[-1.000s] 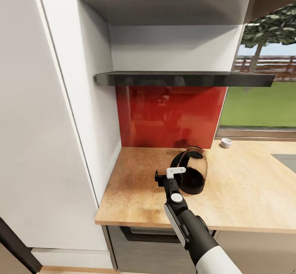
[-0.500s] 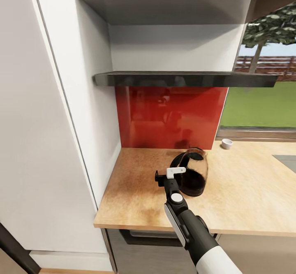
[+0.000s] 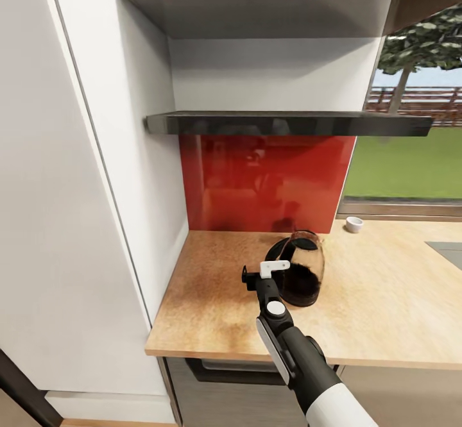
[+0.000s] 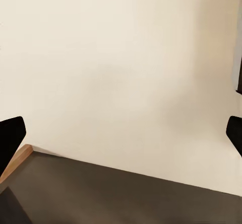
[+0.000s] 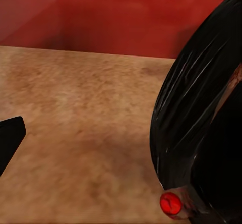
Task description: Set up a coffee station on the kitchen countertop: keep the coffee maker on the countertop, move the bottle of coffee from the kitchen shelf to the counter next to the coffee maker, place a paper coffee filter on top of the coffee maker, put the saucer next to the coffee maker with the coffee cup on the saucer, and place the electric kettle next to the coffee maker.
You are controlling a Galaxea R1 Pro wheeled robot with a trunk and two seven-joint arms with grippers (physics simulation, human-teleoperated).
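Kitchen corner on my head cam: tan kitchen countertop (image 3: 212, 299) running into a red backsplash (image 3: 266, 180), with the dark kitchen shelf (image 3: 282, 122) floating above it. My electric kettle (image 3: 301, 270) sits upright on the counter in front of the backsplash, and my right gripper (image 3: 264, 273) hangs just beside its handle, fingers spread and nothing between them. A small coffee cup (image 3: 353, 223) is way back by the window (image 3: 407, 138). Left wrist cam: left gripper (image 4: 121, 133) wide apart, black tips at both edges, facing a plain cream wall (image 4: 121, 67). Right wrist cam: the kettle's glossy black handle (image 5: 201, 108) close up, with a red button (image 5: 170, 203) at its base.
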